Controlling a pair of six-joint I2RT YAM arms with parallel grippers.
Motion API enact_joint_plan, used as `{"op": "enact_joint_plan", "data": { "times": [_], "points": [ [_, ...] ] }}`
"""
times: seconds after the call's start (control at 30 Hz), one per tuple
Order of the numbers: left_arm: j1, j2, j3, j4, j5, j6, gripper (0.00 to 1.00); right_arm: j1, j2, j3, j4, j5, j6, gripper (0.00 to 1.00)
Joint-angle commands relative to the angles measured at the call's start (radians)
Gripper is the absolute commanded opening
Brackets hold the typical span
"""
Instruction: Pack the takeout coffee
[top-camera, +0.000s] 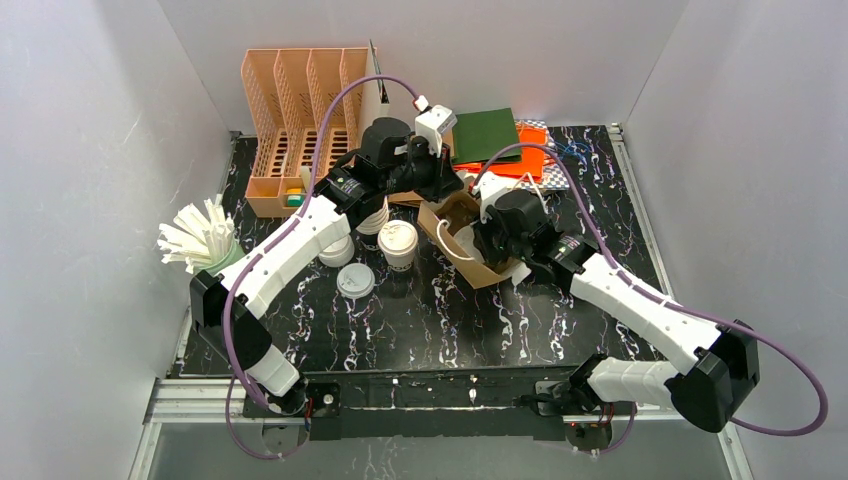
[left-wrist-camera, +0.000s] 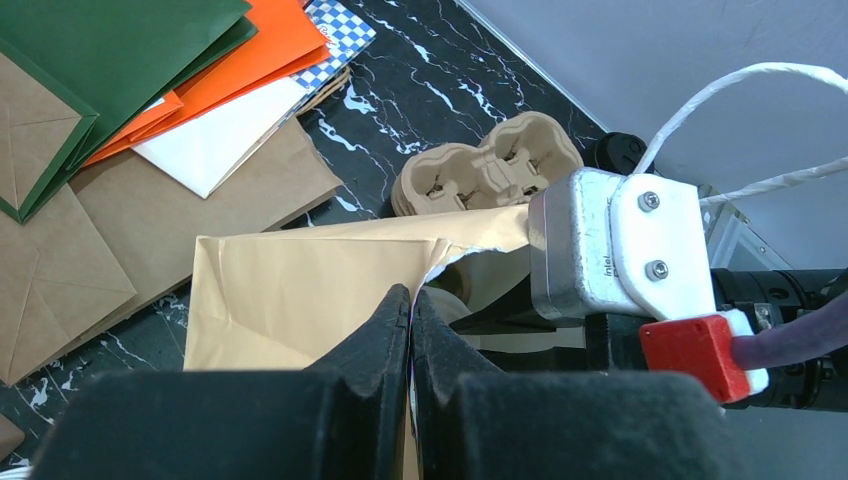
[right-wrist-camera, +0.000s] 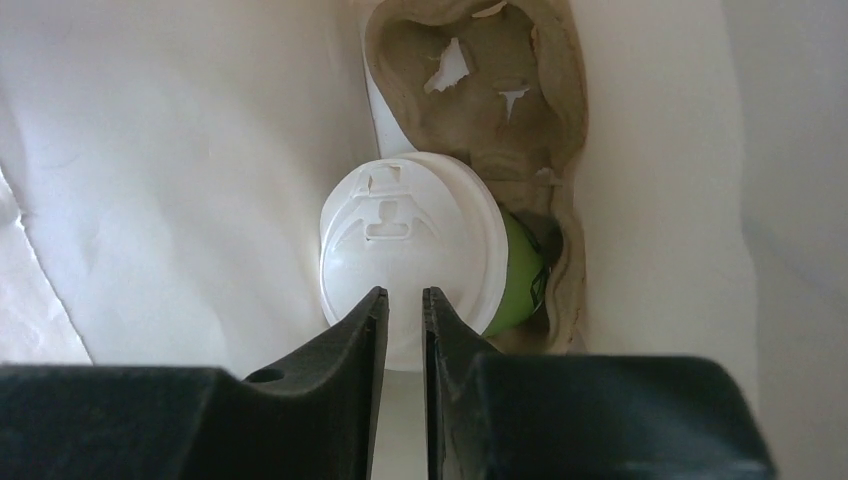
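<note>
The tabletop (top-camera: 420, 330) was black marble veined with white. At far left stood a peach file organiser (top-camera: 290, 110). Nearer, white straws (top-camera: 195, 235) filled a pale green holder (top-camera: 226, 258). At far right lay a dark green paper bag (top-camera: 485, 135), an orange bag (top-camera: 535, 162) and a blue-and-white checked sheet (left-wrist-camera: 335, 25). The brown paper bag (top-camera: 462, 245) was white inside. It held a grey-beige pulp carrier (right-wrist-camera: 520, 100) and a green-walled takeout cup (right-wrist-camera: 410, 250) with a white lid. A loose lid (top-camera: 356, 281) was white. The left claw (left-wrist-camera: 411, 320) and right claw (right-wrist-camera: 400, 310) were black.
</note>
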Motion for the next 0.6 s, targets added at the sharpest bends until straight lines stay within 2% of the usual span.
{"op": "enact_joint_plan", "data": {
  "times": [0.0,0.37,0.57],
  "points": [
    [0.0,-0.045,-0.003,-0.014,0.009,0.013,0.0,0.0,-0.01,-0.006,-0.02,0.006,-0.019,0.26],
    [0.022,-0.037,0.005,-0.027,0.009,0.036,0.0,0.0,-0.098,0.008,-0.224,0.012,-0.041,0.23],
    [0.033,-0.033,0.008,-0.006,0.019,0.027,0.0,0.0,-0.102,0.032,-0.245,0.019,-0.046,0.21]
  ]
}}
